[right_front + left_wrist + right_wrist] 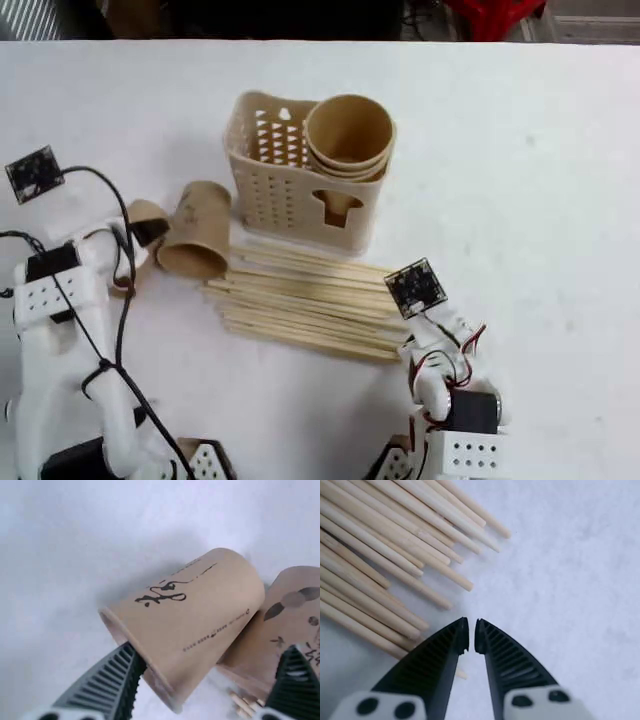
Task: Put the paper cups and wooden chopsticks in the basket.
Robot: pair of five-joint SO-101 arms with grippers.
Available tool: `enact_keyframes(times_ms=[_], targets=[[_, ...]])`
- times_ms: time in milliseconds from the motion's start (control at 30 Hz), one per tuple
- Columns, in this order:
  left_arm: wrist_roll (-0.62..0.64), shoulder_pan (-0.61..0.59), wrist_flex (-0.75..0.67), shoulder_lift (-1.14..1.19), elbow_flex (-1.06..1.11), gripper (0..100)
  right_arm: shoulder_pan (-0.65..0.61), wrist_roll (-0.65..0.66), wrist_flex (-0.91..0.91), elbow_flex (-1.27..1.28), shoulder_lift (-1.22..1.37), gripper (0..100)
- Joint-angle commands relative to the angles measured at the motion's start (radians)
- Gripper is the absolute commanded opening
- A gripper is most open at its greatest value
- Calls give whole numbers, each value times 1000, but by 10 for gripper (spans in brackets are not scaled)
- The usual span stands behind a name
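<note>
A cream perforated basket [285, 195] stands at the table's middle with a stack of paper cups [348, 133] upright in it. Two more paper cups lie on their sides to its left. My left gripper [212, 652] is open and straddles the smaller-looking one [200, 615], with one finger [112, 685] at its rim. The other cup [295, 610] lies right beside it, nearer the basket [195, 232]. Wooden chopsticks [310, 300] lie in a loose pile in front of the basket. My right gripper [471, 632] is shut, holding nothing, just off the chopsticks' [390, 555] ends.
The table [520, 180] is plain white, with bare room to the right of the basket and behind it. The left arm [55, 330] stands at the front left, the right arm [450, 410] at the front right.
</note>
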Motion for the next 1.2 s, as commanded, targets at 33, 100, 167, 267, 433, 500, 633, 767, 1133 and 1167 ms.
enact_keyframes(times_ms=[33, 100, 167, 267, 433, 500, 633, 767, 1133, 1167], targets=[[11, 33, -109, 1, -60, 392, 2, 9, -22, 5, -10, 42], [11, 47, -149, 1, -63, 391, 2, 9, -47, 20, -10, 42], [11, 62, -178, 1, -55, 391, 2, 9, -61, 28, -10, 42], [11, 97, -192, 2, -54, 391, 2, 9, -64, 28, -10, 42], [11, 143, -235, 2, -55, 391, 2, 9, -65, 28, -10, 42], [8, 165, -261, 2, -55, 366, 2, 9, -65, 28, -10, 42], [6, 222, -292, 2, -57, 217, 2, 9, -65, 28, -10, 42], [5, 234, -301, 16, -55, 64, 2, 9, -65, 28, -10, 42], [-72, 232, -388, 271, -106, 27, 2, 9, -65, 28, -10, 42], [-72, 232, -370, 277, -123, 27, 2, 9, -65, 28, -10, 42]])
